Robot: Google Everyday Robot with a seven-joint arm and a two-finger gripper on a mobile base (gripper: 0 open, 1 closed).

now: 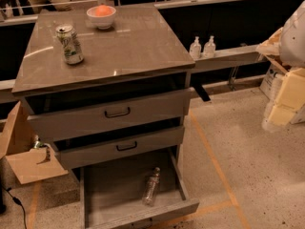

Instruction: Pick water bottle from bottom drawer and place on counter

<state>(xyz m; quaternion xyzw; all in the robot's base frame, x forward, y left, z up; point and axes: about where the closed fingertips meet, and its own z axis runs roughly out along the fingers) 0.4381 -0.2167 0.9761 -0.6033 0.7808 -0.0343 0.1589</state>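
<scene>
The water bottle [151, 186] is clear crinkled plastic and lies on its side on the floor of the bottom drawer [109, 194], toward the right wall. That drawer is pulled fully open at the foot of the grey cabinet. The counter [124, 42] is the cabinet's glossy grey-brown top. My gripper [280, 112] shows as pale blurred blocks at the right edge of the view. It is far to the right of the drawer, higher than the bottle, and touches nothing.
A green-and-white soda can [70, 44] and a white bowl [101, 17] with an orange thing in it stand on the counter. Two upper drawers [116, 112] are slightly open. Two pump bottles [202, 47] stand on a ledge behind. Cardboard [26, 163] lies at left.
</scene>
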